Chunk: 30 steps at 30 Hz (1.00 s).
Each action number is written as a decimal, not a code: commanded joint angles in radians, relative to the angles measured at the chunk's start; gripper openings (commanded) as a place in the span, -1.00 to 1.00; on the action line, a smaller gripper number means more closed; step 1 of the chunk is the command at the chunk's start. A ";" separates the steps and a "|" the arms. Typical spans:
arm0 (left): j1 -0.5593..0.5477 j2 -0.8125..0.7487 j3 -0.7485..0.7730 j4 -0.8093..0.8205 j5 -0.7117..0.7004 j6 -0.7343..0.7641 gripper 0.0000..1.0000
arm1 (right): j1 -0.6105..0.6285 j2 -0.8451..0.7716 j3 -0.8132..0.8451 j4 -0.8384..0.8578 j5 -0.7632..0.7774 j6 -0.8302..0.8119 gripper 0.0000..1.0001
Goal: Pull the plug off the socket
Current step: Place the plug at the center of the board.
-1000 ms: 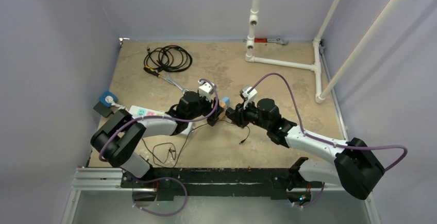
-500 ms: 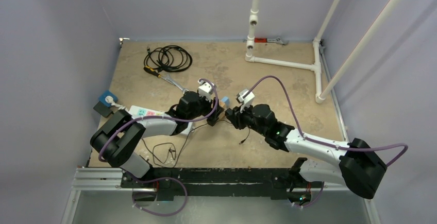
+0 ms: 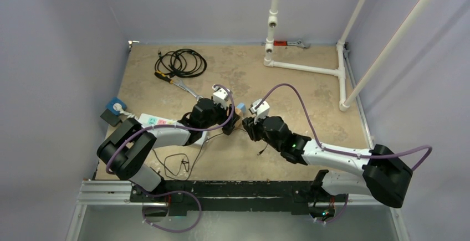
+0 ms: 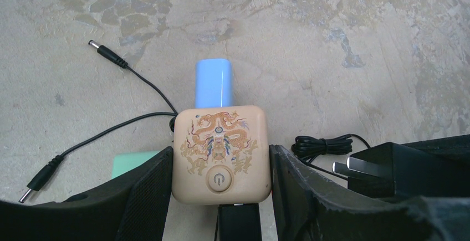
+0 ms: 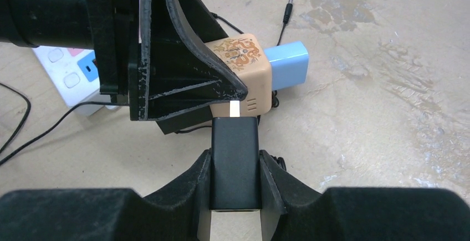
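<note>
On the worktop (image 3: 310, 86), the two arms meet near the middle, just right of a white power strip (image 5: 66, 69). The left gripper (image 4: 220, 163) is clenched on a beige socket block (image 4: 220, 141), one finger on each side of it. The right gripper (image 5: 235, 166) is clamped around a black plug (image 5: 235, 141) just beside that block.

A bare metal prong (image 5: 235, 109) shows between plug and block. I cannot tell whether its tip has fully left the slot.

The main risk, as I judge it, is a crooked pull. If the right arm draws off-line while the prong sits in the slot, the prong could bind or bend. It could also twist the block out of the left grip.

The two grippers are also very close, so a sideways move could knock one finger against the other.

A blue plug (image 4: 213, 83) sits in the far face of the block. A jolt could loosen it, though it is not the one being gripped.

Smallest, the bundled cord (image 4: 321, 144) lies by the plug, and a thin lead (image 4: 105, 52) lies loose on the worktop. Either could snag and drag as the plug retreats.
</note>
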<state>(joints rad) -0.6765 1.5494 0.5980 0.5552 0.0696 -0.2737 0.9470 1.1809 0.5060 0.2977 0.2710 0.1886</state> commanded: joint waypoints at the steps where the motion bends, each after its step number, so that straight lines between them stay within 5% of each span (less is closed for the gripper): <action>1: 0.017 0.015 -0.009 -0.105 -0.094 -0.002 -1.00 | 0.034 0.001 0.054 0.008 0.084 -0.009 -1.00; 17: 0.024 0.012 -0.009 -0.114 -0.100 0.005 -1.00 | 0.031 0.048 0.065 0.037 -0.062 0.024 -1.00; 30: 0.024 0.014 -0.009 -0.112 -0.099 0.008 -1.00 | -0.174 -0.032 -0.007 0.106 -0.371 0.054 -1.00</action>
<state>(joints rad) -0.6743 1.5494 0.5983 0.5510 0.0383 -0.2768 0.7925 1.1893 0.5095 0.3378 0.0227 0.2211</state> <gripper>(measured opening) 0.577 0.322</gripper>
